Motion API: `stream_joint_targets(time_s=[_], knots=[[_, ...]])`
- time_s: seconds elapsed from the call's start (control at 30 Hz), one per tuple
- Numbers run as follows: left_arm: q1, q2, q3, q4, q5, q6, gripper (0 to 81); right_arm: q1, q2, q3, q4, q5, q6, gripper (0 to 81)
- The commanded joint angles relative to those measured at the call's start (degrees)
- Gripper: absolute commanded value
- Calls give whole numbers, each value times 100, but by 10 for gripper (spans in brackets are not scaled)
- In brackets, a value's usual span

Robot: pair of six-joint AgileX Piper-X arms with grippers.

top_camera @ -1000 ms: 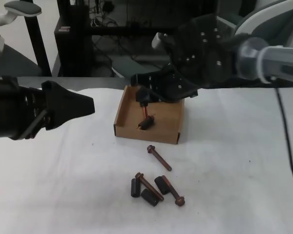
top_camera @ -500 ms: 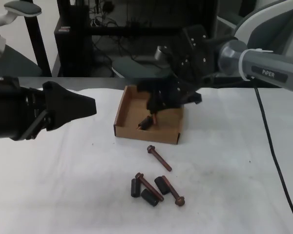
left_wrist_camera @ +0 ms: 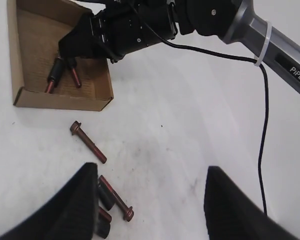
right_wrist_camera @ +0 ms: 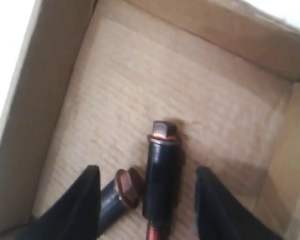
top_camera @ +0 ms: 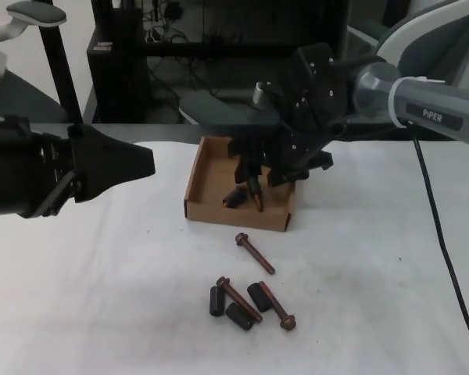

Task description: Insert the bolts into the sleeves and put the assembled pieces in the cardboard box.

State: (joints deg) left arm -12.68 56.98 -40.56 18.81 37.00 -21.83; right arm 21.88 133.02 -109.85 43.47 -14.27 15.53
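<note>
Two assembled pieces (right_wrist_camera: 161,170) lie in the cardboard box (top_camera: 234,211), under the right gripper (right_wrist_camera: 146,172), which is spread and empty. Three bolts (top_camera: 254,253) and three sleeves (top_camera: 216,300) wait loose nearer; the left gripper (left_wrist_camera: 151,170) is also spread, empty.

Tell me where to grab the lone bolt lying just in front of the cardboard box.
Grip the lone bolt mid-shank, coming straight down with the jaws across its length. It lies flat and slanted on the cloth, head toward the cardboard box, apart from the cluster of bolts and sleeves, so both sides look free.
</note>
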Motion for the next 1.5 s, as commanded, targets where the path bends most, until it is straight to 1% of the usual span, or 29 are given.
stream_joint_targets(time_s=[0.0, 0.17, 0.27, 0.37, 0.4, 0.47, 0.57, 0.6, 0.63, 0.73, 0.8, 1.0, 1.13, 1.23, 1.37, 1.47], knots=[[15, -71, -42, -73, 37, 41, 616, -18, -60, -175, 317, -56, -62, 550], [15, -71, -42, -73, 37, 41, 616, -13, -185, -543, 809, -174, -290, 550], [15, -71, -42, -70, 13, 41, 616, -13, -442, -566, 1116, -195, -502, 550], [15, -71, -42, -70, -148, 68, 616, 15, -716, -566, 1583, -195, -814, 550], [15, -71, -42, -70, -166, 143, 603, 34, -793, -566, 1752, -195, -932, 550], [15, -71, -42, -70, -182, 278, 545, 85, -977, -534, 2028, -195, -1129, 550], [15, -71, -42, -70, -182, 301, 455, 192, -1179, -533, 2374, -195, -1216, 550], [15, -71, -42, -70, -182, 351, 442, 237, -1234, -533, 2446, -195, -1206, 550], [15, -71, -42, -70, -167, 407, 438, 289, -1287, -533, 2496, -195, -1208, 545], [15, -71, -42, -70, -129, 472, 437, 470, -1400, -533, 2607, -195, -1257, 473], [15, -71, -42, -70, -129, 533, 437, 589, -1435, -533, 2699, -195, -1302, 445], [15, -71, -42, -43, -129, 532, 437, 935, -1475, -447, 3100, -150, -1428, 445], [15, -71, -42, 257, -129, 684, 437, 1116, -1753, -26, 3083, -108, -1427, 445], [15, -83, -42, 548, -216, 912, 437, 1224, -2186, 534, 2906, 23, -1427, 445], [15, -258, -42, 929, -358, 1188, 437, 1418, -3110, 1739, 2352, 196, -1233, 445], [2, -596, -42, 1242, -381, 1365, 437, 1612, -4025, 2886, 1618, 310, -816, 445]])
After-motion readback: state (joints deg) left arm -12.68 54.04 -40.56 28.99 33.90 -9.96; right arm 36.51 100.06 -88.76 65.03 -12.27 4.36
